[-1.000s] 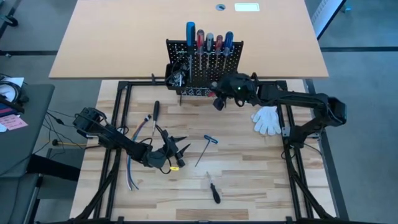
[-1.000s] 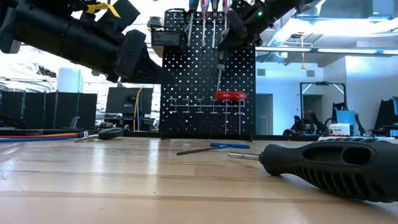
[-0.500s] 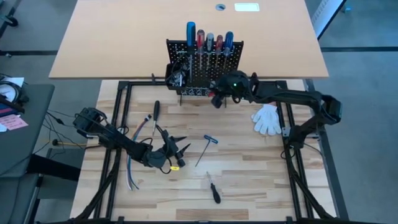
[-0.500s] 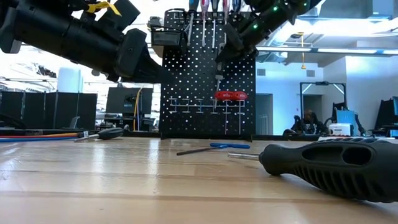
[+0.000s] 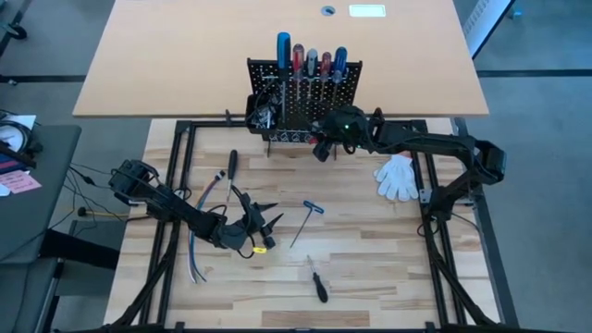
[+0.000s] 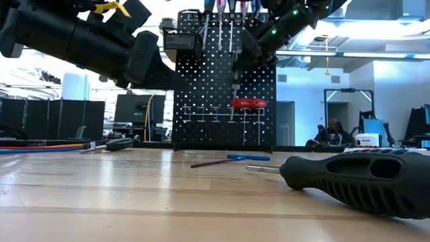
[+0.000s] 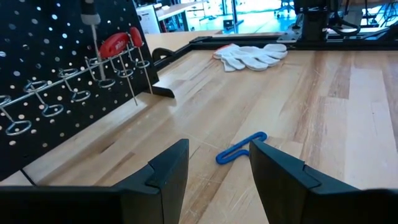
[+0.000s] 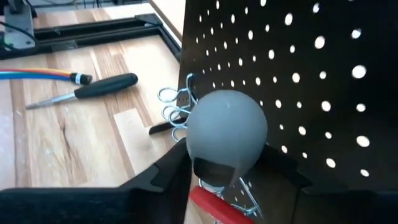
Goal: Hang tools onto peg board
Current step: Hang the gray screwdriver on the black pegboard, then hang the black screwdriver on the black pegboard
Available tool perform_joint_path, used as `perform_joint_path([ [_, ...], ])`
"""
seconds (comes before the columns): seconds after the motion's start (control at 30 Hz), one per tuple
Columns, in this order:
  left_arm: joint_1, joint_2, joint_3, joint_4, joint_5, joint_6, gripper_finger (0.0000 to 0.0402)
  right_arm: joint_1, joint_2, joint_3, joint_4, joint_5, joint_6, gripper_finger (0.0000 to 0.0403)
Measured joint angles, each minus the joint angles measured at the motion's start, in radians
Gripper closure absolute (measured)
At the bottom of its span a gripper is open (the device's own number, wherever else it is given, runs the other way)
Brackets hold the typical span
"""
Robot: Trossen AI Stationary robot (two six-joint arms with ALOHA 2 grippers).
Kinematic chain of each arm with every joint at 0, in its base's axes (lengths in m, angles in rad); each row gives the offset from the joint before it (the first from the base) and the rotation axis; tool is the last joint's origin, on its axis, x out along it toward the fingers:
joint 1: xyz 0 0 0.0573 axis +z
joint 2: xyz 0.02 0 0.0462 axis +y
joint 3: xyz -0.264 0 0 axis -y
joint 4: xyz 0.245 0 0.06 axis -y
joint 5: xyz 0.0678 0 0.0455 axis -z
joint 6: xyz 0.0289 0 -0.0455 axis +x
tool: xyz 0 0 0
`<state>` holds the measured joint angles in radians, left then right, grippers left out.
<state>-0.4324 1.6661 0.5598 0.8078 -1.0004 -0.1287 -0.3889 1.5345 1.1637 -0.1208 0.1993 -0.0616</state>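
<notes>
The black peg board (image 5: 301, 97) stands at the table's far edge, with several screwdrivers (image 5: 310, 60) in its top rail and a red-handled tool (image 6: 249, 103) on its ring hooks. My right gripper (image 8: 227, 174) is open at the board's face, a finger on each side of a screwdriver's round grey handle (image 8: 227, 134). That screwdriver's shaft (image 7: 97, 53) stands down through a ring hook beside the red handle. My left gripper (image 7: 217, 168) hovers open mid-table, just short of a blue T-handle key (image 5: 310, 217) lying flat.
A black screwdriver (image 5: 318, 283) lies near the front edge, another (image 5: 232, 166) left of the board beside loose cables (image 5: 197, 240). A white glove (image 5: 398, 178) lies at the right. A black bin (image 5: 264, 106) hangs on the board's left side.
My right gripper has sunk along the peg board's face and shifted a little toward the table's left. The grey-handled screwdriver has gone down with it, and less of its shaft shows above the ring hooks.
</notes>
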Motion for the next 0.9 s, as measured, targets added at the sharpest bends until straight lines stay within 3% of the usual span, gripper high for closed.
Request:
perform_joint_path([
  [0.17,0.0,0.0,0.0,0.003,0.0,0.0,0.0238,0.0,-0.001,0.0,-0.006,-0.005,-0.001,0.0145],
  [0.3,0.0,0.0,0.0,0.003,0.0,0.0,0.0238,0.0,-0.018,0.0,-0.01,-0.007,-0.003,0.0103],
  [0.73,0.0,0.0,0.0,0.006,0.0,-0.003,0.0238,0.088,-0.047,0.001,-0.253,-0.011,-0.122,0.01],
  [0.9,-0.005,0.0,0.0,0.006,-0.001,-0.004,0.0238,0.194,-0.099,-0.012,-0.363,0.104,-0.123,0.0101],
])
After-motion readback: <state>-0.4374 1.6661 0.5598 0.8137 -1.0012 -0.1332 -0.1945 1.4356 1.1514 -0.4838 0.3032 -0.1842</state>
